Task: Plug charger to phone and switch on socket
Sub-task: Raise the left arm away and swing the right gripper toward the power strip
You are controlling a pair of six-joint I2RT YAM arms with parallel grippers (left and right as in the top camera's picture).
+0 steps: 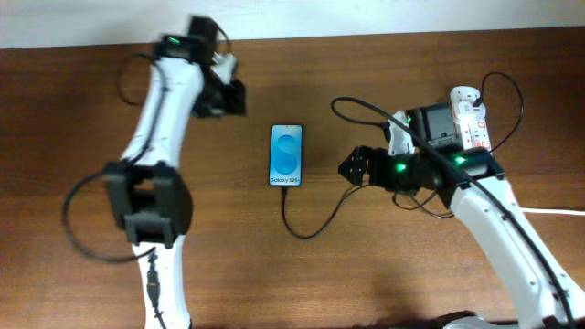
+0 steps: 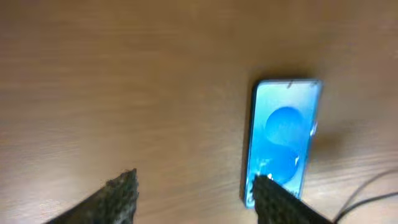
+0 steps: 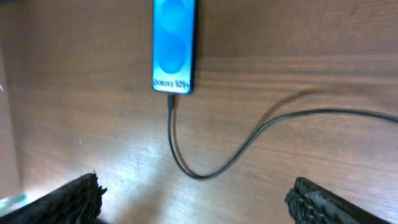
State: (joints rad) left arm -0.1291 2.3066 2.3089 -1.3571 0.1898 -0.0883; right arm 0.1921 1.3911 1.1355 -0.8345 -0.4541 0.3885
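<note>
The phone (image 1: 286,155) lies flat mid-table with its blue screen up; it also shows in the left wrist view (image 2: 283,134) and the right wrist view (image 3: 174,43). The charger cable (image 1: 315,224) is plugged into the phone's near end and loops right toward the socket (image 1: 473,119), a white power strip at the back right; the cable shows in the right wrist view (image 3: 205,171). My left gripper (image 1: 236,96) is open and empty, left of the phone (image 2: 196,186). My right gripper (image 1: 352,169) is open and empty, right of the phone, above the cable (image 3: 196,190).
A thick white lead (image 1: 553,212) runs off the right edge. The brown wooden table (image 1: 384,274) ends at its far edge along the top of the overhead view. The arms' black cables run along both arms.
</note>
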